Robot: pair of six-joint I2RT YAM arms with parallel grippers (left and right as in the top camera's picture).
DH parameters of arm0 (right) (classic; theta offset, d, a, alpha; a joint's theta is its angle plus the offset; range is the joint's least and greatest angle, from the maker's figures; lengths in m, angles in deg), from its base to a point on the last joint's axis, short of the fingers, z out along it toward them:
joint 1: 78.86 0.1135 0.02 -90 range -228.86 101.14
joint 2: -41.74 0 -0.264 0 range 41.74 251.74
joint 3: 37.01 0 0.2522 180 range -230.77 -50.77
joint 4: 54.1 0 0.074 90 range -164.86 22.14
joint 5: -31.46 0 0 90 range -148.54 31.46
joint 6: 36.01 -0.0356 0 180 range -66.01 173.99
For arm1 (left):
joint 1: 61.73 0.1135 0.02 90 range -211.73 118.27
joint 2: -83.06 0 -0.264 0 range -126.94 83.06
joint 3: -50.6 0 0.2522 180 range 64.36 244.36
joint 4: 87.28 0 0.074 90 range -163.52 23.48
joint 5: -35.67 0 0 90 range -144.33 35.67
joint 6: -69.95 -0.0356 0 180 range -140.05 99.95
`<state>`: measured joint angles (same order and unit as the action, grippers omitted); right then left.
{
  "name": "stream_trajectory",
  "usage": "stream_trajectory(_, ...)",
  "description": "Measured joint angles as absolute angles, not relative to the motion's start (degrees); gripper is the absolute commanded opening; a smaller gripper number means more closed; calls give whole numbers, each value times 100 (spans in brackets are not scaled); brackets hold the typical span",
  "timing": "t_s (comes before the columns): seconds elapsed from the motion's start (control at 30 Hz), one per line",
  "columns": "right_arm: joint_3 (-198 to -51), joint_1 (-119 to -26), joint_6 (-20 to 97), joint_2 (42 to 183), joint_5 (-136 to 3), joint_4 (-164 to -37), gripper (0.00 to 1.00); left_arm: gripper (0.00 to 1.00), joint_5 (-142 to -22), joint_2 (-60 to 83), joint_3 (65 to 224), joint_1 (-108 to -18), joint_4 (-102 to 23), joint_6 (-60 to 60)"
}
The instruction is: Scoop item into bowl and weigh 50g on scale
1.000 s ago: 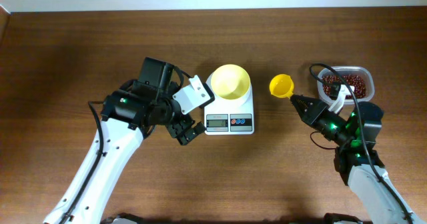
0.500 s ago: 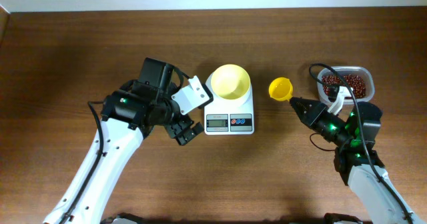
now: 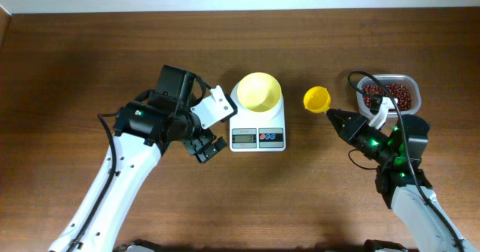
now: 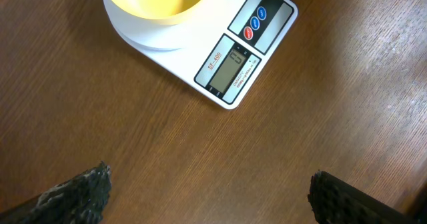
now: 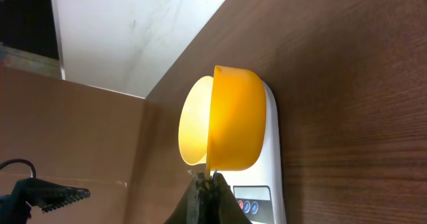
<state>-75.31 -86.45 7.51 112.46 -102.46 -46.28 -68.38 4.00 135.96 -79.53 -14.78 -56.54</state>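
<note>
Both targets flank the scoop (image 3: 316, 98) pinched by its handle in the right gripper (image 3: 334, 115): beans (image 3: 397, 94) to its right, bowl (image 3: 259, 91) on the scale (image 3: 257, 138) to its left; the left gripper (image 3: 207, 144) hangs open, empty.

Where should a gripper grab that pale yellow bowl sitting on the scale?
Probably by the rim, coming from straight above, with one finger inside and one outside the thin wall. The bowl stands upright and open on the scale, looks empty, and its round sides offer no handle.
</note>
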Motion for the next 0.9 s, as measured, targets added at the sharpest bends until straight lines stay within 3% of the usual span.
stream_trajectory(0.6, -7531, -8645, 933, 11246, -10204, -4619, 4, 99, -6838, 400, 13596, -7953, -1478, -5654)
stream_trajectory(0.9, -7531, -8645, 1586, 11246, -10209, -4600, 4, 99, -6838, 400, 13596, -7953, -1478, -5654)
